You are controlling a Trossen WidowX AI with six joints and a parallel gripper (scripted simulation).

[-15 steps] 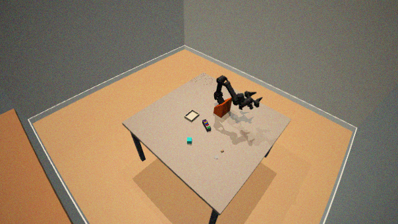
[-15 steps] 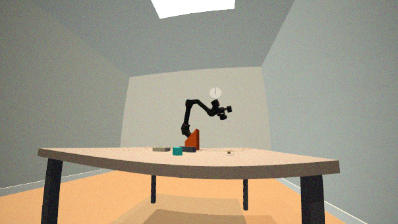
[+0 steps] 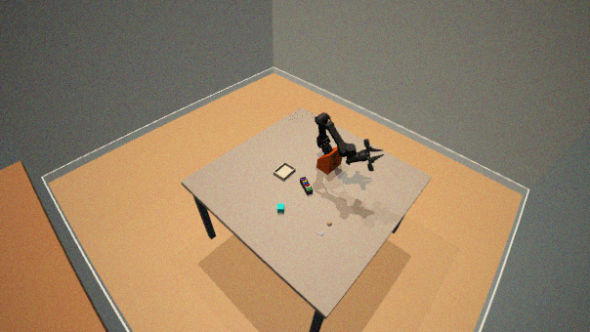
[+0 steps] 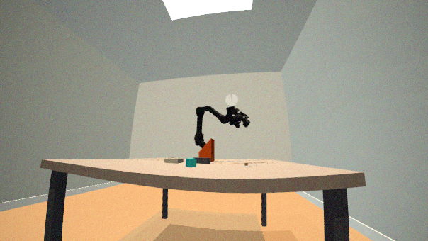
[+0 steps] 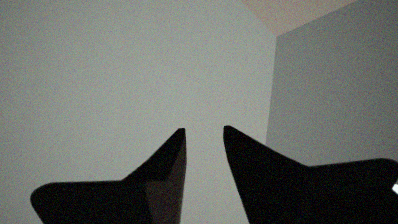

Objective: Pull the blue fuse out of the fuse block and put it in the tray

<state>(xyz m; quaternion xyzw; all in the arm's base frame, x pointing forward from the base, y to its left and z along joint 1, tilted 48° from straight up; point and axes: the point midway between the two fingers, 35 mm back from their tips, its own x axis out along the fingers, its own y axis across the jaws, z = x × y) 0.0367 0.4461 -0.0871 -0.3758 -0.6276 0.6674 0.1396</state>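
The black fuse block (image 3: 310, 192) (image 4: 203, 161) lies on the table, with a row of several small coloured fuses standing in it. The blue fuse (image 3: 306, 184) appears as a tiny blue patch in that row; its exact seating is too small to tell. The shallow tray (image 3: 284, 172) (image 4: 173, 160), dark-rimmed with a cream floor, lies beside the block and looks empty. My gripper (image 3: 382, 152) (image 4: 246, 120) (image 5: 204, 133) is raised high above the table, far off to the block's right in the top view. Its fingers are partly open, with a narrow gap and nothing between them.
An orange wedge (image 3: 328, 162) (image 4: 207, 153) stands at the arm's base, near the block. A teal cube (image 3: 280, 208) (image 4: 190, 162) lies in front of the block. A small brown piece (image 3: 329, 224) and a pale flat piece (image 3: 320, 233) lie nearer the front corner.
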